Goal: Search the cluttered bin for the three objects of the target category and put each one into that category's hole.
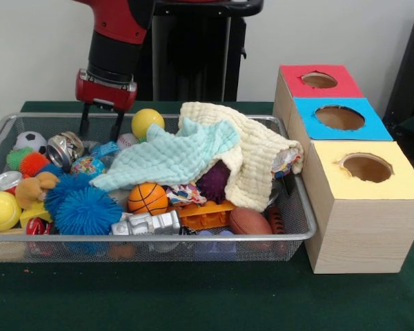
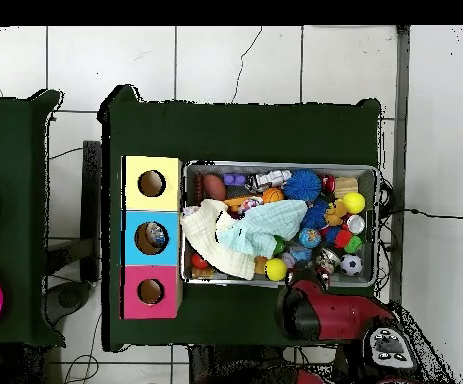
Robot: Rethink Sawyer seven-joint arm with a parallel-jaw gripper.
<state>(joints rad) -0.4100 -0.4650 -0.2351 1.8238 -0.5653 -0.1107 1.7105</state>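
Green desk (image 1: pixel 193 303), full bin (image 1: pixel 300 238): the search step is in hand.
The pincer (image 1: pixel 100 125) hangs open and empty over the bin's far corner; next it must pick one target, perhaps hidden under the cloths (image 1: pixel 193 155).

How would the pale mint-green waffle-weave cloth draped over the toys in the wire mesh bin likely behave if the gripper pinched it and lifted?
The pale mint-green waffle-weave cloth sags over the toys beneath, so it is probably floppy and would hang from one pinch. It overlaps the cream waffle cloth, so that may drag along. It looks thin and likely light, and lifting it could shift the orange basketball at its edge.
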